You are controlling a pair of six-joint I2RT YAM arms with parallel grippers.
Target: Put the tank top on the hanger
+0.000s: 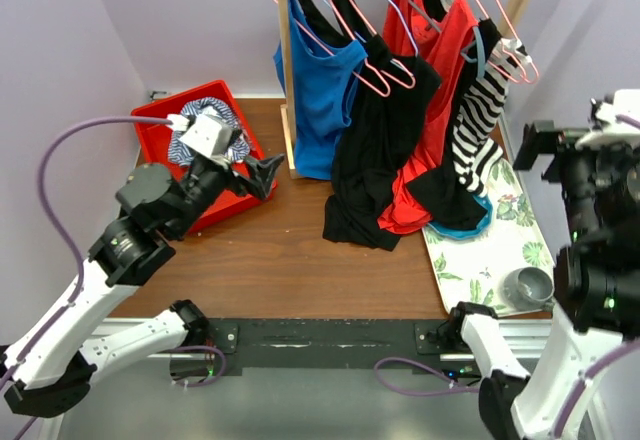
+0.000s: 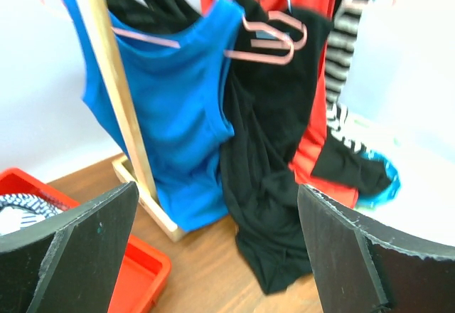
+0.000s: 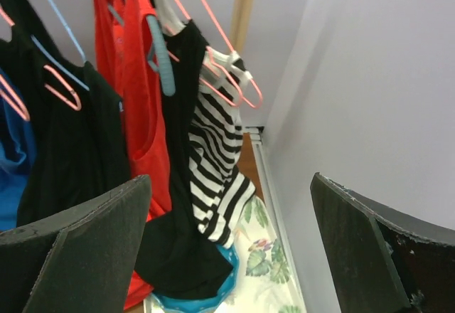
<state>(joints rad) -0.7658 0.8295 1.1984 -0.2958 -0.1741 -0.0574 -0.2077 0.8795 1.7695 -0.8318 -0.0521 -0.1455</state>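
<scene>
Right jaws, spread empty like the left jaws, face the tank top (image 3: 213, 158) at 2 o'clock (lopsided on the hanger (image 3: 253, 98)); best pinch high, near the shoulder.

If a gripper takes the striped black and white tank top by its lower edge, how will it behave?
Probably floppy: the tank top hangs in soft folds. Likely light, since a thin pink hanger carries it. Pulling may swing it or shift the hanger.
</scene>
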